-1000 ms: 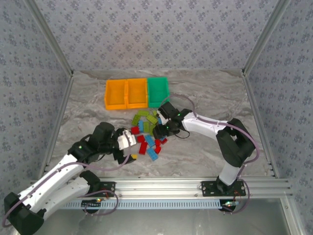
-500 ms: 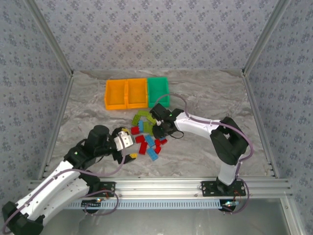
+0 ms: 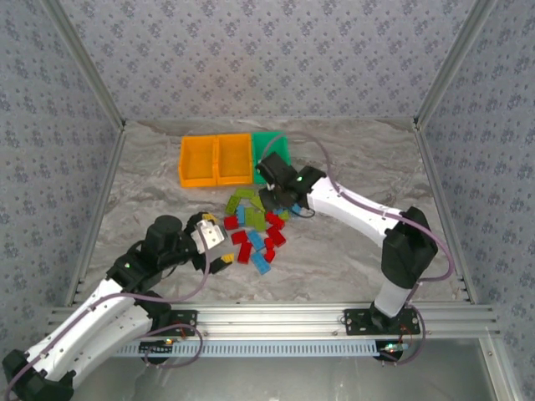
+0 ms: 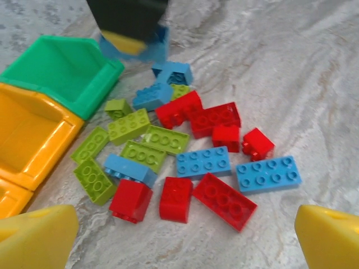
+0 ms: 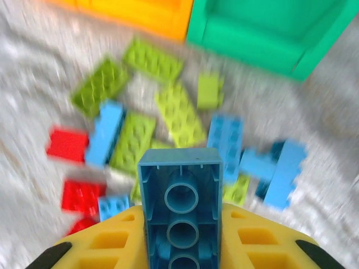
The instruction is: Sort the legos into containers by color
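Note:
My right gripper [image 3: 280, 197] is shut on a light blue lego [image 5: 180, 202] and holds it above the far edge of the pile, its hollow underside facing the wrist camera. The other legos [image 3: 255, 230], red, light blue and lime green, lie scattered on the table between the arms. Three containers stand in a row behind them: two orange [image 3: 199, 160] [image 3: 233, 158] and one green [image 3: 269, 144], which is closest to the held brick. My left gripper [image 3: 219, 244] hovers open at the near left of the pile, with red legos [image 4: 179, 199] just ahead of its yellow fingertips [image 4: 33, 235].
The marble tabletop [image 3: 351, 251] is bare to the right and at the far left. Patterned walls with metal rails close in the sides and back. The green bin [image 4: 61, 73] and the orange bin [image 4: 28, 134] beside it look empty in the left wrist view.
My right gripper has shut on a light blue lego and lifted it from the pile toward the green bin. The left arm barely moved, still open.

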Controlling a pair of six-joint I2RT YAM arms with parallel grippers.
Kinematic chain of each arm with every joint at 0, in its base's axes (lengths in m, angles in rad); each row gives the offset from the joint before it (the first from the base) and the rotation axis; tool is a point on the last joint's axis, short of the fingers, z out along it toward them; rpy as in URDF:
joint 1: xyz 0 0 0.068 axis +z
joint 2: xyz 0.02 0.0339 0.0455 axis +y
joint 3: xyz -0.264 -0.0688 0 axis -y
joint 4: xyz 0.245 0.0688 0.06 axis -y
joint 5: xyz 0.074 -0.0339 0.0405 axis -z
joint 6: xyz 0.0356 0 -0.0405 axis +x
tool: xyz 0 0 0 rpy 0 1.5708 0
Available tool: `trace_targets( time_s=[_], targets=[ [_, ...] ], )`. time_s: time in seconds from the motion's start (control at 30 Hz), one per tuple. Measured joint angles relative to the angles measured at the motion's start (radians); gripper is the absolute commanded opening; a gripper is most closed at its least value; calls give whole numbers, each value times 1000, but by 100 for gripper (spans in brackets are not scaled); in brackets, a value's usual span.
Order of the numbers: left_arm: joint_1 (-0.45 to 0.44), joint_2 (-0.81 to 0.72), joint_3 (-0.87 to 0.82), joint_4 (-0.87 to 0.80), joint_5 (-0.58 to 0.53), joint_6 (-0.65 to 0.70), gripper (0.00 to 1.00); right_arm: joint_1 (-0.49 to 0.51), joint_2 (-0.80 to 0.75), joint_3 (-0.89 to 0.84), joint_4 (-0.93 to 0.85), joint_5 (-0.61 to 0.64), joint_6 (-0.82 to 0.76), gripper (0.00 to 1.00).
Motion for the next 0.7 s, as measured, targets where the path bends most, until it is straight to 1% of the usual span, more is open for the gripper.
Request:
trace_targets(
  time_s=[0.07,0.13,0.23,0.33,0.43,0.5,0.57,0.63,0.7],
  targets=[
    [3,1,-6,24,-35,-33,99,-45,29,89,16,19,-2,31],
    [7,6,-8,41,-77,-68,99,-93,97,195,41,42,-12,31],
    [10,19,-8,52,-140,-107,99,-153,268,383,71,72,-27,31],
    [13,37,-8,59,-198,-138,99,-188,447,554,60,91,-34,32],
    [16,50,-8,60,-240,-157,99,-204,592,669,40,95,-40,39],
    [22,53,-8,62,-253,-165,99,-208,654,725,5,93,-49,43],
    [33,58,-8,66,-262,-173,97,-208,694,770,-26,93,-58,46],
    [51,69,-8,80,-265,-188,94,-208,700,797,-61,93,-66,50],
    [76,88,-8,93,-265,-215,93,-208,692,820,-76,88,-71,50]
  ],
)
